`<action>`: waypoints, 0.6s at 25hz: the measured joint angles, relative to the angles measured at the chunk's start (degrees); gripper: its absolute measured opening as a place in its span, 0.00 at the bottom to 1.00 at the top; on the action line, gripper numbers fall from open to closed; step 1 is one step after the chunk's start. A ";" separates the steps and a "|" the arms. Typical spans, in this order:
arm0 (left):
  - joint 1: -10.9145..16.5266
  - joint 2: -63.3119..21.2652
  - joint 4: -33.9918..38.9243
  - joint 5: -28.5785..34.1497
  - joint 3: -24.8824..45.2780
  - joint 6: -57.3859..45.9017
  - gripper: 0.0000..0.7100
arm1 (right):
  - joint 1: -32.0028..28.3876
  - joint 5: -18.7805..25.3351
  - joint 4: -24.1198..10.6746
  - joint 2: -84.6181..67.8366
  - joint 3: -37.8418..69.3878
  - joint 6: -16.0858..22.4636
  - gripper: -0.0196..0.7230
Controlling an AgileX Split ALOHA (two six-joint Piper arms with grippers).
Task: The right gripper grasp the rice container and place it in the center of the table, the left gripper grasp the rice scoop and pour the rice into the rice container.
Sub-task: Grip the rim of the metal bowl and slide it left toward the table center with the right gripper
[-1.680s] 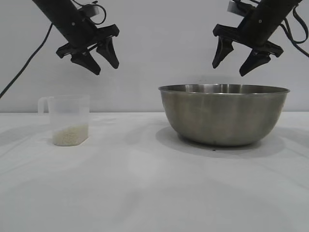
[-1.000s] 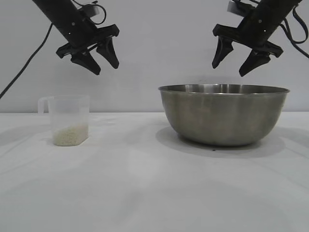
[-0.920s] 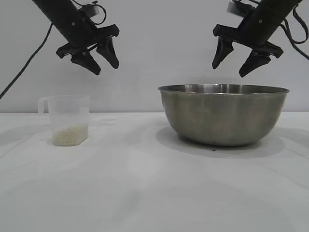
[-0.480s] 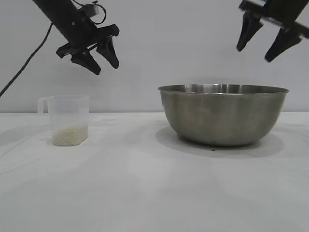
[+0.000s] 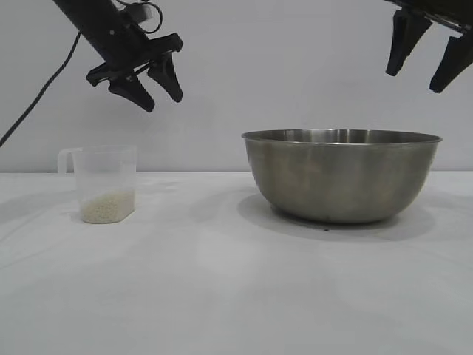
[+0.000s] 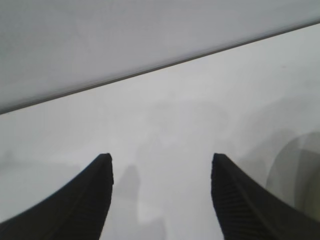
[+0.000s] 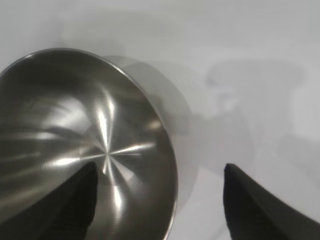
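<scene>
We see a plain pale wall at the back and a wide white bench (image 5: 222,296) in front of it.

On the bench, toward the left side, stands the rice scoop (image 5: 103,185). It is a small see-through plastic cup, and it stands upright. Its handle sticks out at the rim on the side away from the bowl. A little rice (image 5: 108,207) lies at the bottom of the cup.

On the right side of the bench sits the rice container (image 5: 342,176). It is a big shiny steel bowl, much wider than the cup. The two are well apart, with bare bench between them. From the right wrist view we look down into the bowl and see only shiny metal inside.

The left claw (image 5: 154,87) hangs in the air above the cup, a bit toward the bowl side. It points down at a slant. Its two black fingers are spread apart and nothing is between them. It does not touch the cup.

The right claw (image 5: 420,68) hangs high up near the top right corner, over the right edge of the bowl. Its fingers (image 5: 403,46) point down and are spread wide. They hold nothing. There is a clear gap of air between the claw and the rim of the bowl.
</scene>
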 joint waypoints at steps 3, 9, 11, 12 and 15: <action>0.00 -0.09 0.00 0.00 0.00 0.00 0.53 | 0.73 0.00 -0.12 0.35 4.26 -0.11 0.70; 0.00 -0.09 0.00 0.10 0.00 0.00 0.53 | 2.61 0.00 -0.12 0.98 8.69 -0.33 0.70; 0.00 -0.09 0.00 0.09 0.00 0.00 0.53 | 2.86 -0.11 -0.21 1.41 8.69 -0.33 0.70; -0.04 -0.09 0.00 0.09 0.00 0.00 0.53 | 2.95 -0.21 -0.24 1.78 8.69 -0.45 0.70; -0.04 -0.09 0.00 0.09 0.00 0.00 0.53 | 3.08 -0.32 -0.58 2.96 8.69 -0.45 0.70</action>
